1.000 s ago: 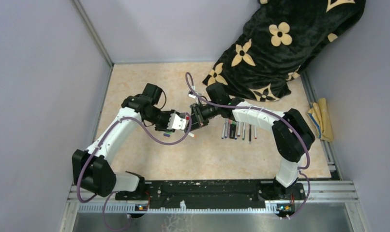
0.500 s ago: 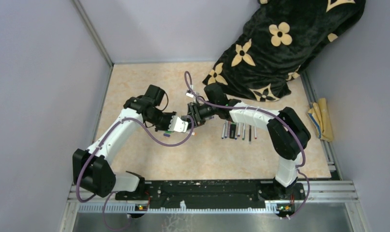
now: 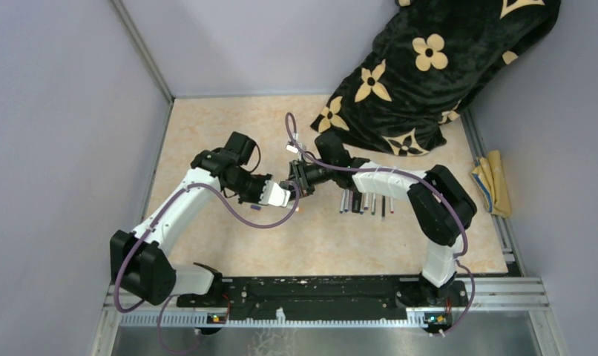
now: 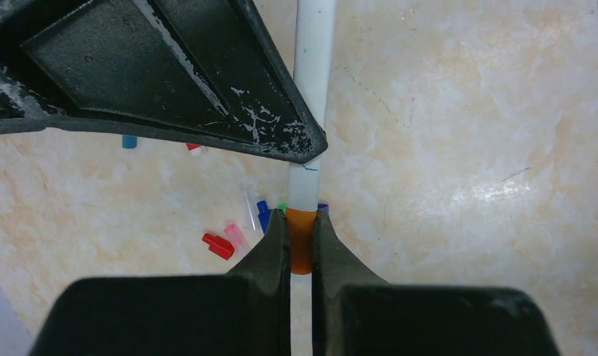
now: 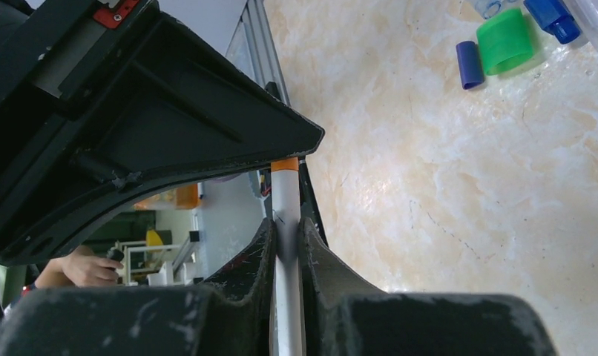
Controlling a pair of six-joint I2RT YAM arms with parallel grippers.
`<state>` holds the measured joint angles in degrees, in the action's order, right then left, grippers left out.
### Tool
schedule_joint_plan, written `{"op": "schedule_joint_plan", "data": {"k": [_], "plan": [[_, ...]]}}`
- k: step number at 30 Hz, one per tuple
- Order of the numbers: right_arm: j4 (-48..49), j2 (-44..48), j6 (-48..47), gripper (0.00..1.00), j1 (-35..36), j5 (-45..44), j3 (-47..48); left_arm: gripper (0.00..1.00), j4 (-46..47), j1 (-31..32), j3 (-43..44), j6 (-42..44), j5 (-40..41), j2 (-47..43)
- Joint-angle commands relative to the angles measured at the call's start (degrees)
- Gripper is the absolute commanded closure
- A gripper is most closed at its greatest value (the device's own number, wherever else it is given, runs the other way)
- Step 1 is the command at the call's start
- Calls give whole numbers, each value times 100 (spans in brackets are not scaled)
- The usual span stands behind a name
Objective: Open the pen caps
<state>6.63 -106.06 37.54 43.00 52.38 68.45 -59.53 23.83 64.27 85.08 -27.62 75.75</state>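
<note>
Above the middle of the table, a white pen (image 4: 311, 89) is held level between my two grippers. My left gripper (image 4: 301, 220) is shut on its orange pen cap (image 4: 301, 248), which still sits on the barrel. My right gripper (image 5: 285, 225) is shut on the white barrel (image 5: 285, 194), with the orange cap (image 5: 285, 164) just past its fingertips. In the top view the left gripper (image 3: 286, 195) and right gripper (image 3: 297, 185) meet tip to tip. Loose pen caps lie below: red (image 4: 218, 246), blue (image 4: 263, 215), green (image 5: 505, 41), purple (image 5: 468, 64).
Several pens (image 3: 366, 202) lie in a row to the right of the grippers. A black blanket with yellow flowers (image 3: 429, 67) fills the back right corner. A folded yellow cloth (image 3: 493, 184) lies at the right edge. Grey walls stand to the left and behind.
The two grippers have drawn closer together over the table. The left gripper has shifted slightly toward the near edge.
</note>
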Motion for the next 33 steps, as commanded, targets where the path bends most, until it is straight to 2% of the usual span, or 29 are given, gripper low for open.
{"op": "schedule_joint_plan", "data": {"k": [1, 4, 8, 14, 17, 23, 26, 28, 30, 33], "plan": [[33, 495, -91, 87, 96, 413, -341, 100, 441, -11, 62, -65, 281, 13], [117, 560, -4, 83, 111, 371, -381, 100, 448, -11, 67, -27, 264, 7], [462, 496, 268, 69, 132, 505, -368, 100, 485, -11, 65, -54, 218, -29], [535, 417, 334, 67, 208, 491, -276, 100, 529, -16, 68, -62, 227, -42], [679, 325, 466, 74, 221, 447, -204, 100, 534, -12, 68, -62, 113, -42], [803, 66, 583, 76, 339, 430, 5, 100, 510, -11, 136, -72, 27, -38], [969, -13, 686, 86, 348, 372, 17, 100, 448, -13, 124, -44, 44, -42], [1166, -79, 815, 89, 348, 371, 19, 100, 417, -11, 113, -23, 21, -37], [1244, -113, 883, 100, 345, 308, 27, 100, 361, -15, 105, 17, -4, -39], [1146, -28, 800, 100, 278, 218, -17, 100, 356, -10, 70, 64, 184, -26]]}}
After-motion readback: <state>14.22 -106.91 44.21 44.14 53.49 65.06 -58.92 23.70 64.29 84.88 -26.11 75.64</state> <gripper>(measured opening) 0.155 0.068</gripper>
